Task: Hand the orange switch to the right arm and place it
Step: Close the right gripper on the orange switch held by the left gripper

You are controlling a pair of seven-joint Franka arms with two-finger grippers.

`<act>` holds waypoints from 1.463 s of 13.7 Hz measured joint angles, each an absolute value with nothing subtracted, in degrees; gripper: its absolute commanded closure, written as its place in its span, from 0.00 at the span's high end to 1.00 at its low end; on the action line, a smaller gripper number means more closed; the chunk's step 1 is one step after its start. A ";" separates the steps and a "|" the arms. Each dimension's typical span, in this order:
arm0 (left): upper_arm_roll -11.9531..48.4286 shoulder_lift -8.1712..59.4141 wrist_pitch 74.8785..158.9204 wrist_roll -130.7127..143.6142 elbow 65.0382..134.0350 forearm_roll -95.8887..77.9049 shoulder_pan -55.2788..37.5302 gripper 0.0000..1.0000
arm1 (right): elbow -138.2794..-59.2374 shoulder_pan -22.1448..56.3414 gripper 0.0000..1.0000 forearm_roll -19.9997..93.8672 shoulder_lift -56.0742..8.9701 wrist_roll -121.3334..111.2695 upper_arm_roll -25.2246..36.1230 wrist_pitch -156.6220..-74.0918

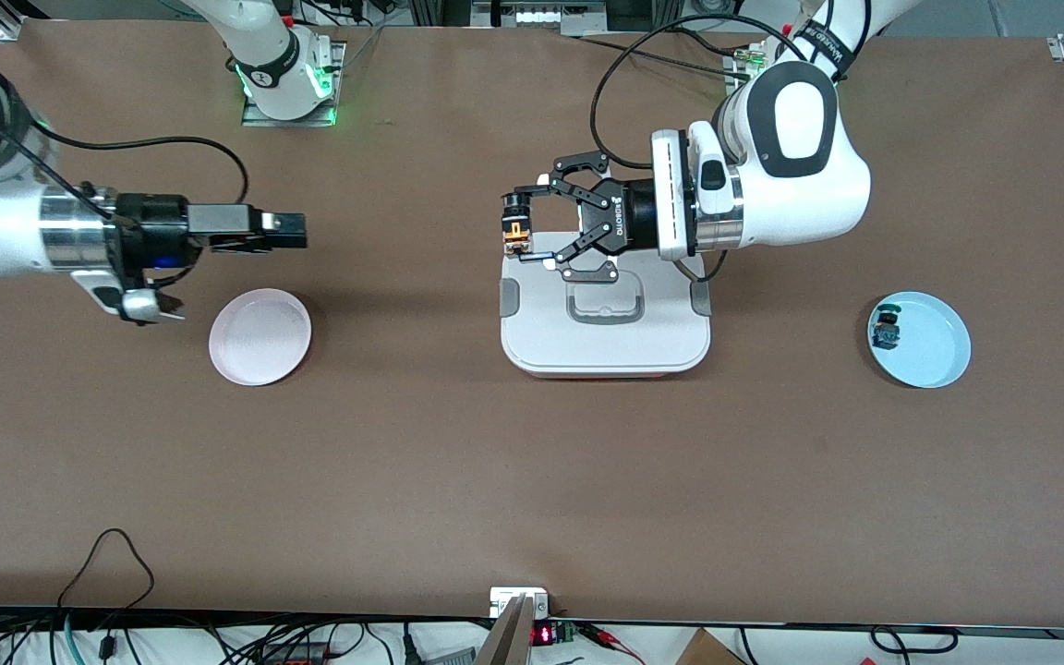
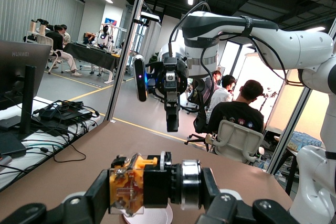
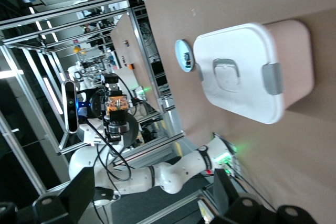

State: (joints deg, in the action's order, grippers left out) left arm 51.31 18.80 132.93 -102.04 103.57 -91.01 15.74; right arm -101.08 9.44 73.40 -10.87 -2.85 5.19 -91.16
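My left gripper (image 1: 523, 229) is shut on the orange switch (image 1: 517, 233), holding it in the air over the edge of the white lidded box (image 1: 606, 332) toward the right arm's end. In the left wrist view the orange switch (image 2: 139, 184) lies sideways between the fingers of the left gripper (image 2: 157, 188), orange block on one pad, silver-ringed button on the other. The right arm's gripper (image 1: 290, 231) hangs open and empty above the table by the pink plate (image 1: 259, 335), pointing at the switch. In the right wrist view the right gripper (image 3: 152, 192) faces the orange switch (image 3: 115, 104) from a distance.
A blue plate (image 1: 943, 346) toward the left arm's end carries a blue-green switch (image 1: 886, 330). The white lidded box has a grey handle (image 1: 604, 305) and side clips. Cables run along the table edge nearest the front camera.
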 measured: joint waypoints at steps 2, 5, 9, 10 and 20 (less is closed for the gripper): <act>51.21 18.80 132.93 -102.03 103.62 -91.01 15.84 0.00 | -102.93 12.73 1.00 78.66 -11.37 -2.78 5.06 -92.87; 51.19 18.80 132.93 -102.03 103.64 -91.01 15.86 0.00 | -103.70 16.16 1.00 84.51 -13.18 -2.78 5.01 -93.40; 51.17 18.84 132.95 -102.03 103.72 -91.01 15.86 0.00 | -103.72 19.79 1.00 94.71 -16.28 -2.82 5.00 -94.10; 51.17 18.84 132.95 -102.03 103.72 -91.01 15.86 0.00 | -103.72 20.54 1.00 96.92 -16.88 -2.82 5.00 -94.47; 51.17 18.85 132.95 -102.03 103.75 -91.01 15.86 0.01 | -100.47 24.46 1.00 108.46 -22.47 -2.76 4.37 -97.24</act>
